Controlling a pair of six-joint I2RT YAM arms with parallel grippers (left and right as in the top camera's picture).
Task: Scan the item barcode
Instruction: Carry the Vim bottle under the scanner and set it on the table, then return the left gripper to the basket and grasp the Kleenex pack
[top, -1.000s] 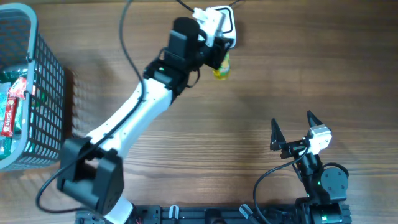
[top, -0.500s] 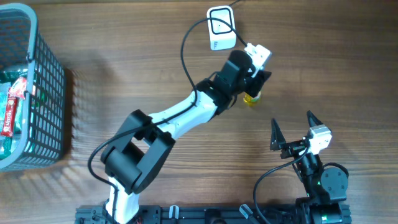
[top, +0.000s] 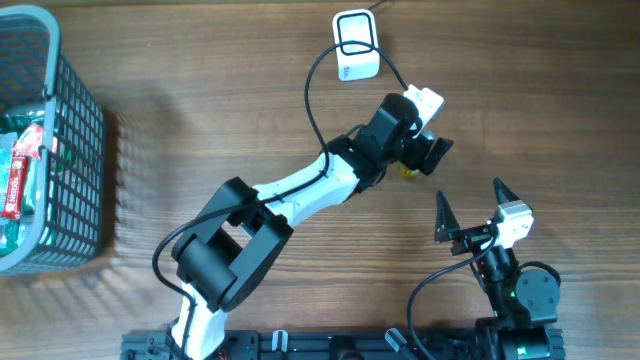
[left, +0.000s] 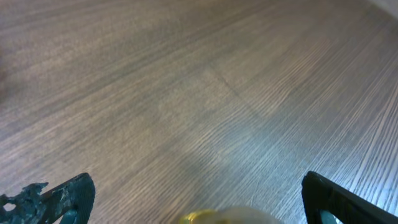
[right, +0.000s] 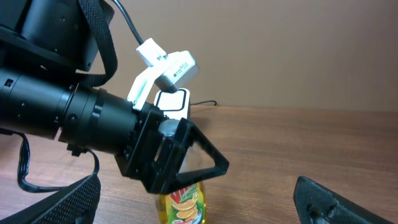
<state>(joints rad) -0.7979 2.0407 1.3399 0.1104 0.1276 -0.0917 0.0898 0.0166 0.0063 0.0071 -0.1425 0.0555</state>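
The left claw (top: 422, 158) hangs with its jaws wide apart around the small yellow bottle (right: 185, 202). The bottle stands upright on the wooden surface (top: 560, 90), near the white barcode scanner (top: 357, 45), on the side toward the right arm. To me this looks like the set-down. The arm ought to lift straight up, since a sideways drift could clip that narrow bottle and tip it. The right claw (top: 470, 195) sits idle, also apart.
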